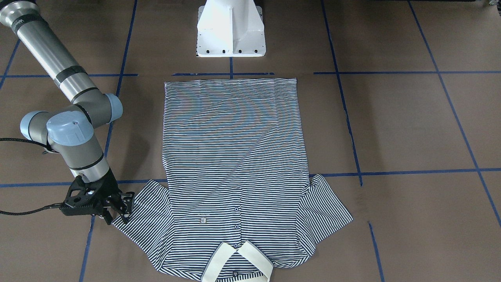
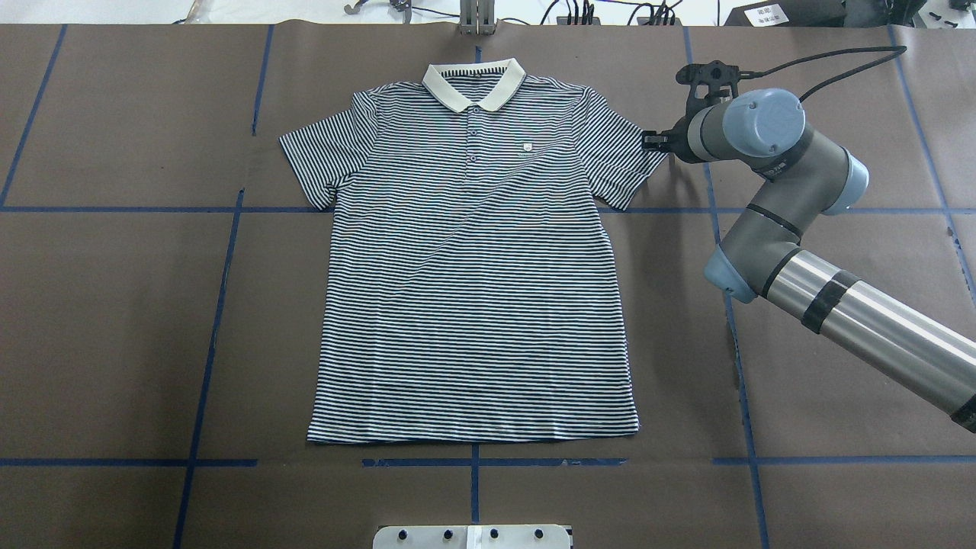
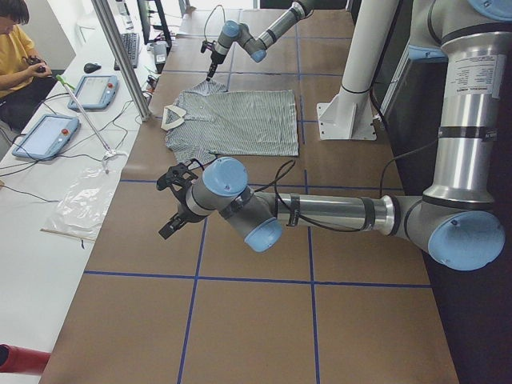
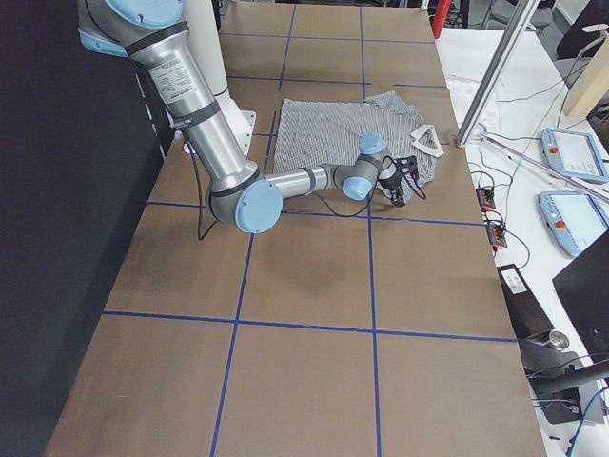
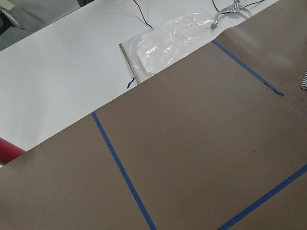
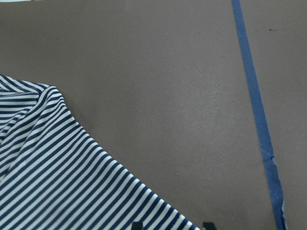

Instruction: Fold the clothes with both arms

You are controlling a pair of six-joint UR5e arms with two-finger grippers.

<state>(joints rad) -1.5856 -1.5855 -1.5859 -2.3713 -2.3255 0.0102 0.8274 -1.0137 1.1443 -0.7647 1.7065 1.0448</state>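
Because the right gripper sits right at the hem of the near sleeve with its fingers spread apart and nothing clamped between them, the fold looks to be at its first grasp, and that grasp is where trouble is likeliest. The striped polo shirt lies flat and face up in the middle of the brown worktop, cream collar on the far side from the robot's base, both sleeves spread out and the bottom hem straight. The right wrist view shows only the sleeve's outer edge reaching between the fingertips, so a bite that shallow could slip off the hem once the arm lifts, or catch just the top layer and leave the underside behind. Closing too low might also pinch the paper-like cover of the worktop along with the cloth. The left gripper hangs above bare worktop well apart from the shirt, short of the opposite sleeve. Whether its fingers are spread or closed cannot be told from the one side view that shows it. Should the right arm pull before the left has a hold, the thin knit would probably drag sideways and wrinkle, skewing it and spoiling a symmetrical fold.
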